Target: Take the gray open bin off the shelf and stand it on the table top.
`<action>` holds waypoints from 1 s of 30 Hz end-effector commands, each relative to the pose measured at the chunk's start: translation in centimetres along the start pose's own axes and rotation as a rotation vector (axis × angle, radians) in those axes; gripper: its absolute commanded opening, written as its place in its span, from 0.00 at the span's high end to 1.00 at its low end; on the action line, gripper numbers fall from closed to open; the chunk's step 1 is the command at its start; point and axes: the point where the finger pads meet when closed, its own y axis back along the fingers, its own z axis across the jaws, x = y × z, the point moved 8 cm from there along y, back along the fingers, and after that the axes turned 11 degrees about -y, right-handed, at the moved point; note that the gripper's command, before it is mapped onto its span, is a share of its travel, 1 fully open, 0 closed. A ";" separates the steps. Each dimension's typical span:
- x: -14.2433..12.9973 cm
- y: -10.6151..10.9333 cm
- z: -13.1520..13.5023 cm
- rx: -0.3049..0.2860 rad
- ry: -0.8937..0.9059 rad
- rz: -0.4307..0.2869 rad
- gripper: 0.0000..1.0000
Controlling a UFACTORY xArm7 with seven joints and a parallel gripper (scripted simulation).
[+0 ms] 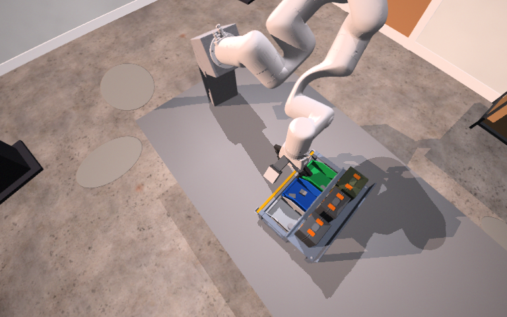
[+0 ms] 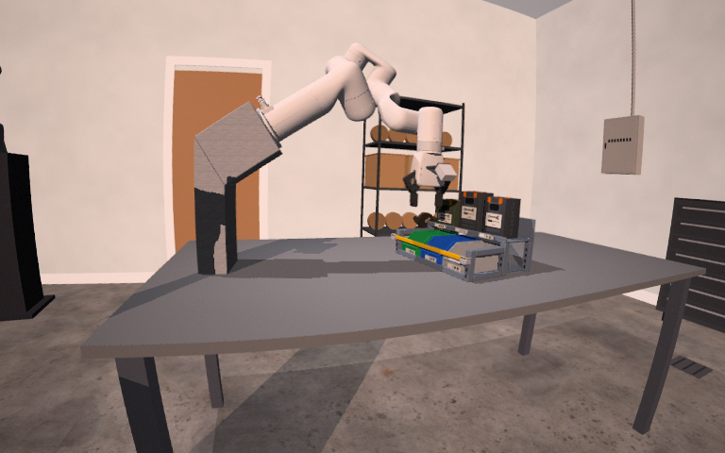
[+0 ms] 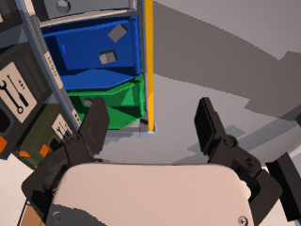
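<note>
The gray open bin [image 1: 280, 213] [image 2: 471, 246] [image 3: 94, 7] sits at one end of the shelf's [image 2: 469, 274] front row, with a small round part [image 3: 63, 6] in it. The blue bin [image 1: 299, 201] [image 2: 447, 243] [image 3: 85, 56] is in the middle, holding gray parts. The green bin [image 1: 321, 173] [image 2: 424, 236] [image 3: 118, 116] is at the other end. My gripper [image 2: 426, 203] [image 3: 151, 108] is wide open and empty, pointing down above the shelf's green-bin end, away from the gray bin. In the wrist view, one finger overlaps the green bin and the other is over the table top [image 1: 209, 168] [image 2: 320, 304].
A yellow bar [image 1: 276, 191] [image 2: 428, 245] [image 3: 150, 56] runs along the shelf's front. Dark cases with orange latches, two blackish [image 1: 313, 228] [image 2: 502, 216] and one olive [image 1: 351, 183] [image 3: 44, 137], stand on the raised level behind the bins. The arm's pedestal [image 2: 216, 229] stands on the table.
</note>
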 end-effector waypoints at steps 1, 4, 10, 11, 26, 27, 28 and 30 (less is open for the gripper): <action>0.2 -0.8 -0.5 0.011 0.003 0.003 0.00; 0.2 -0.8 -0.5 0.011 0.003 0.003 0.00; 0.2 -3.4 -0.5 0.011 0.003 0.004 0.00; 0.2 -4.3 -0.5 0.011 0.003 0.004 0.00; 0.3 -4.8 -0.5 0.011 0.003 0.004 0.00; 0.3 -4.6 -0.5 0.011 0.003 0.004 0.00; 0.3 -4.4 -0.5 0.011 0.003 0.004 0.00; 0.3 -4.2 -0.5 0.011 0.003 0.004 0.00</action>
